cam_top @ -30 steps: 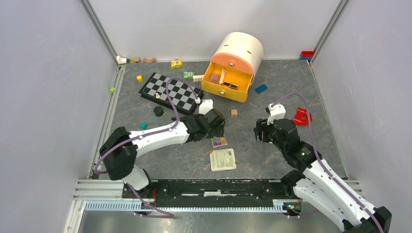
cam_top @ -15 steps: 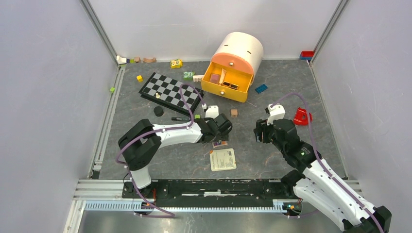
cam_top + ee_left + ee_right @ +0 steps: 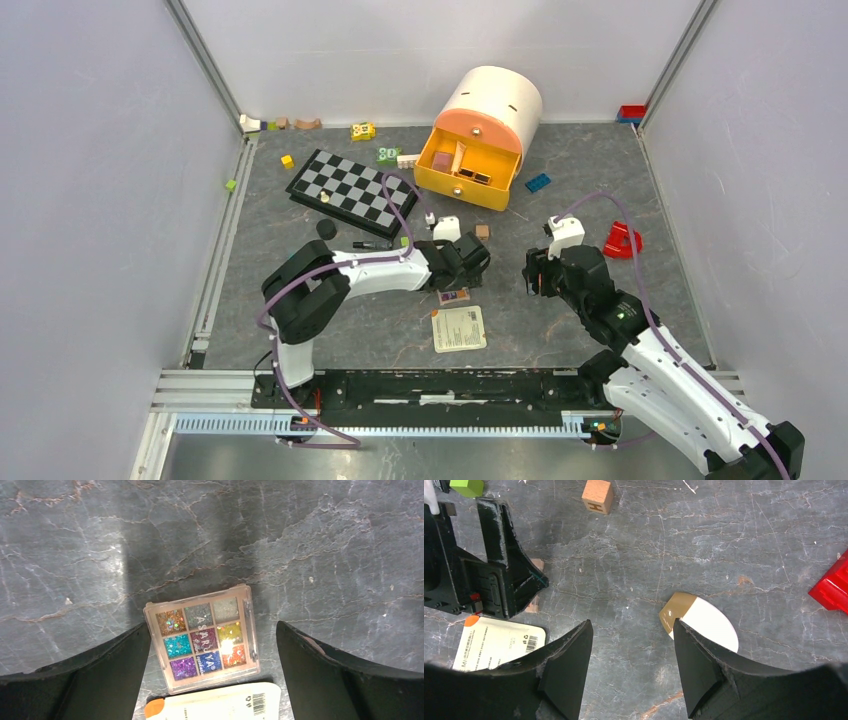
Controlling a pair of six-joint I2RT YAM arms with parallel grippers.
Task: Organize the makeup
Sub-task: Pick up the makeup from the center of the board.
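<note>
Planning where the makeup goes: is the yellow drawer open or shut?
Open. The yellow drawer juts forward from the round cream organizer, and its inside shows from above, with a few small items in it.

Top cam — fixed high, behind the arm bases, looking down and fwd over the whole table (image 3: 590,160), side walls incl. Left wrist cam points straight down, v. close: the multicolour eyeshadow palette (image 3: 202,637) sits mid-frame between its own fingers (image 3: 100,675), with the edge of a white packet (image 3: 215,707) at the bottom. Both also show centre-table in the top view. Right wrist cam sits higher, angled steeply down at the surface — it shares that packet, plus a wooden cube (image 3: 597,496) the top cam sees too.
</note>
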